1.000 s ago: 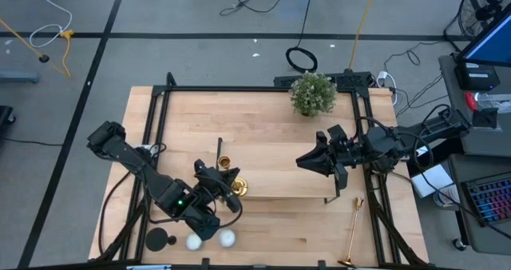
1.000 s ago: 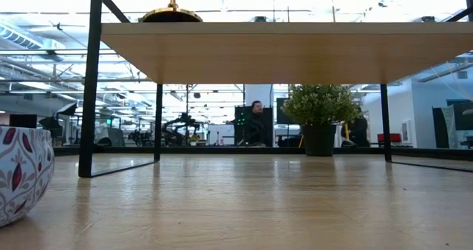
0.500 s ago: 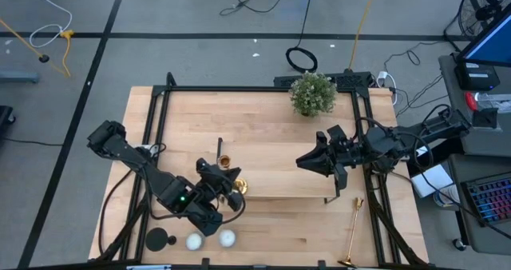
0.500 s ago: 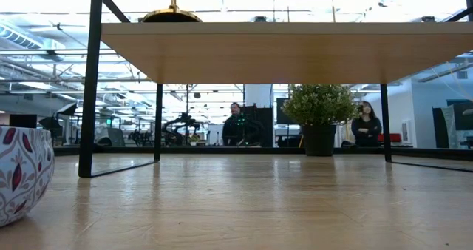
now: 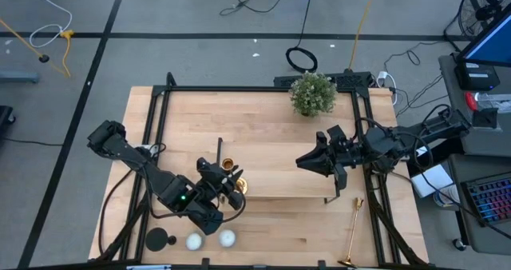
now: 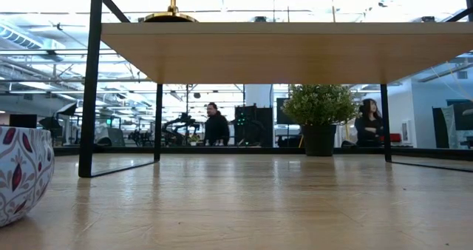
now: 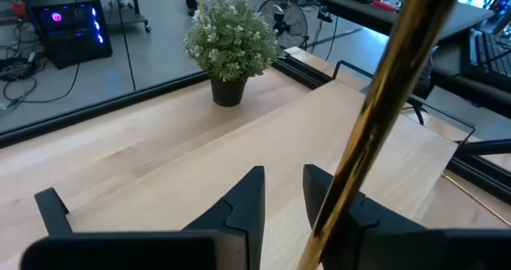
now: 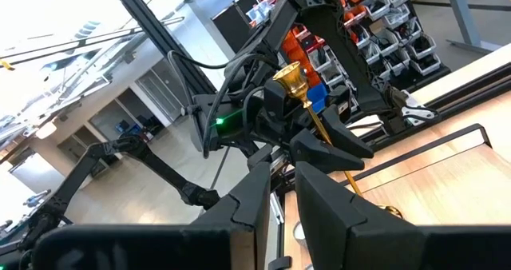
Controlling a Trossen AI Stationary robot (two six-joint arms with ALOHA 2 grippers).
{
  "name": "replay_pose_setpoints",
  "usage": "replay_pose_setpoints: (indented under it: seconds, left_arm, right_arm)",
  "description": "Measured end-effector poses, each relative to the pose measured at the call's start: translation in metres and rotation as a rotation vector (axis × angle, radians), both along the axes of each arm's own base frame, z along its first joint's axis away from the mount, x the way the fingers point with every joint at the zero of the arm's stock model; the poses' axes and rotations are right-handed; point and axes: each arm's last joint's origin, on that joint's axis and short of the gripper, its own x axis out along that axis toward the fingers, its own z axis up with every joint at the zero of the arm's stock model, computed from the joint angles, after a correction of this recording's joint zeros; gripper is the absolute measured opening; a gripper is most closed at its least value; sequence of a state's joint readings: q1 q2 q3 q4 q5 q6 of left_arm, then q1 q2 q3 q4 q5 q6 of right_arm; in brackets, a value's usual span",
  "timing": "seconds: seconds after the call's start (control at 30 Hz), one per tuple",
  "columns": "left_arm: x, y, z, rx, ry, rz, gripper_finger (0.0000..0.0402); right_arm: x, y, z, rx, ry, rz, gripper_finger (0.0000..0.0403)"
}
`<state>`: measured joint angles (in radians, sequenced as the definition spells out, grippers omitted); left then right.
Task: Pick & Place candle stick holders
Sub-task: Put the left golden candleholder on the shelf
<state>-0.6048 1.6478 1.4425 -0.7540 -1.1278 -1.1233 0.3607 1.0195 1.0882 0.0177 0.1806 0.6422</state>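
Bench (image 5: 271, 154) seen from above: the left gripper (image 5: 231, 184) sits at an upright gold candlestick (image 5: 226, 164) on the stand (image 5: 287, 192); another gold candlestick (image 5: 352, 230) lies near the right edge, a black holder (image 5: 158, 239) beside two white candles (image 5: 211, 240). The right gripper (image 5: 306, 161) hovers, jaws nearly closed, empty. Left wrist view: the stem (image 7: 375, 118) crosses one finger (image 7: 351, 214); whether the jaws grip it cannot be told.

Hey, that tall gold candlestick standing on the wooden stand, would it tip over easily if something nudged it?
Probably yes. The gold candlestick is a tall slim stem on a small round base, so a push near its cup would likely topple it. It stands near the edge of the wooden stand, so it might fall off. Its shiny finish looks slippery for the left tool.
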Motion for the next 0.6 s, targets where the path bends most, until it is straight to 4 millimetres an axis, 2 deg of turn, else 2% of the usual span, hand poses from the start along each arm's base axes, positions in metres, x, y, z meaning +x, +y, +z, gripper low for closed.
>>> replay_pose_setpoints:
  seconds: [0.6]
  left_arm:
    - [0.0046, 0.0079, 0.0002, 0.028, 0.027, 0.009, 0.0095]
  right_arm:
    - [0.0000, 0.0000, 0.0000, 0.000, 0.000, 0.000, 0.0061]
